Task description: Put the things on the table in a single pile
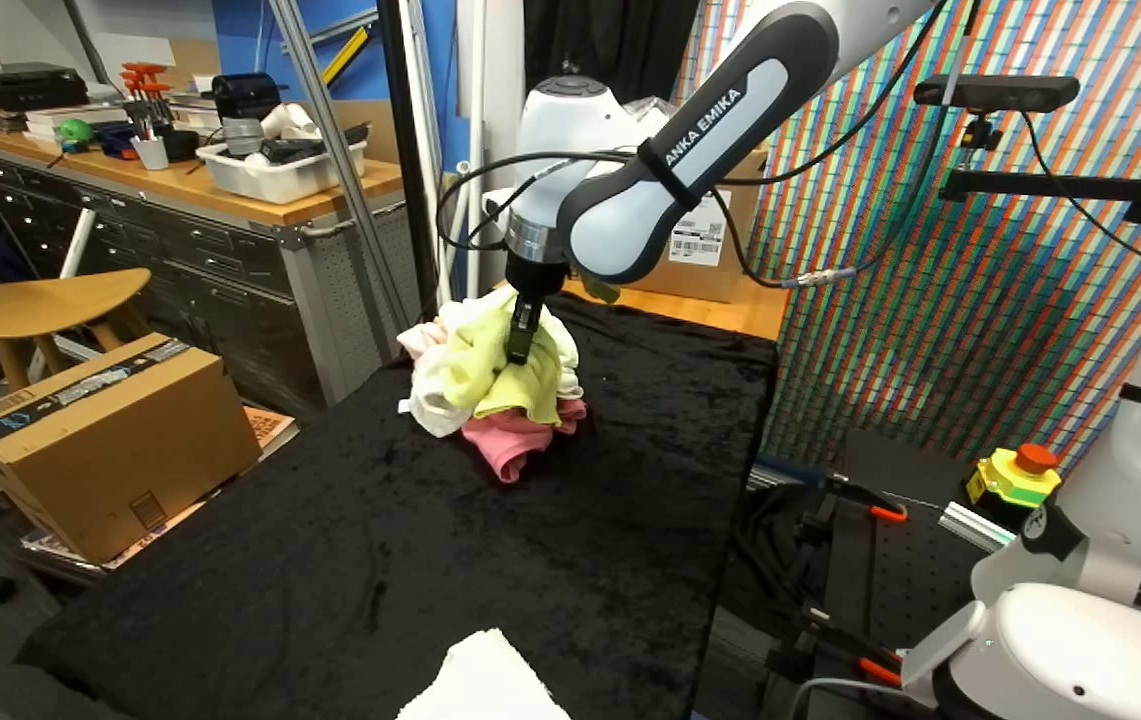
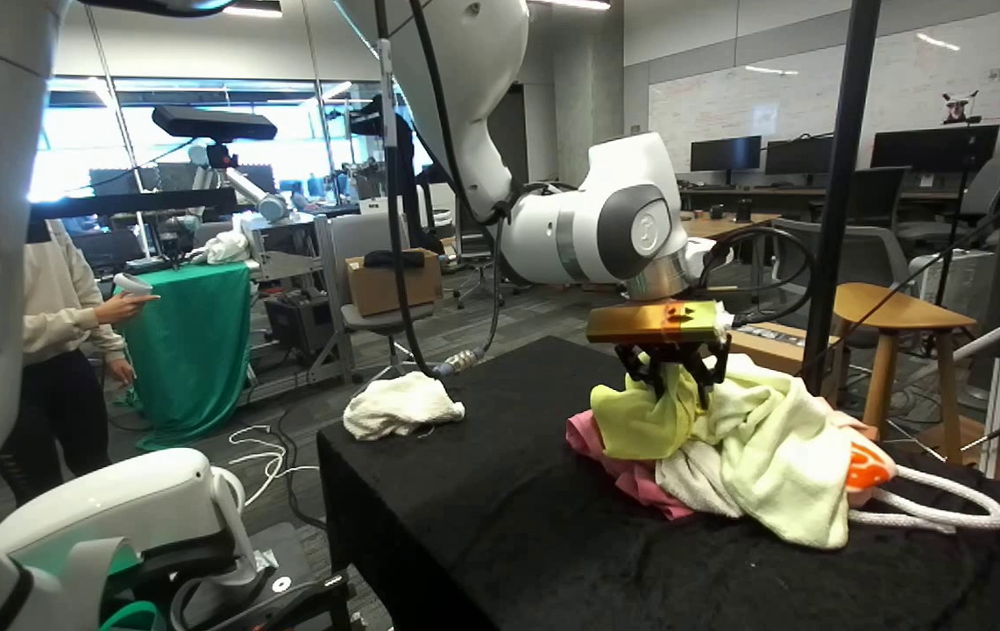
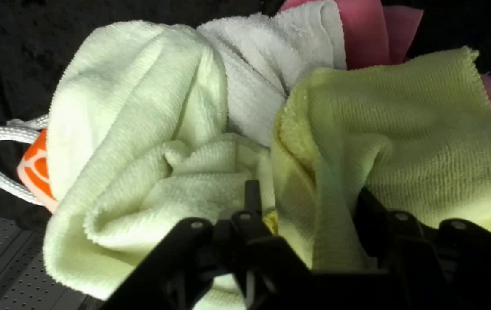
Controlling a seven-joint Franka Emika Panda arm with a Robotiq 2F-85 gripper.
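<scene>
You can read "ANKA EMIKA" on your arm (image 1: 705, 125), though the print on the label (image 1: 698, 242) of the box (image 1: 710, 284) is too small to make out. Your gripper (image 3: 308, 196) stands released, 2 fingers apart with a fold of ribbed yellow-green cloth (image 3: 421, 129) between them, at the pile (image 1: 470, 365), where fuzzy pale cloth (image 3: 142, 150), nubby white cloth (image 3: 267, 60) and smooth pink cloth (image 3: 365, 34) bunch, a braided rope (image 3: 4, 183) looping out. A crumpled white rag (image 2: 403, 405) lies well apart on the velvety black table (image 2: 535, 491).
</scene>
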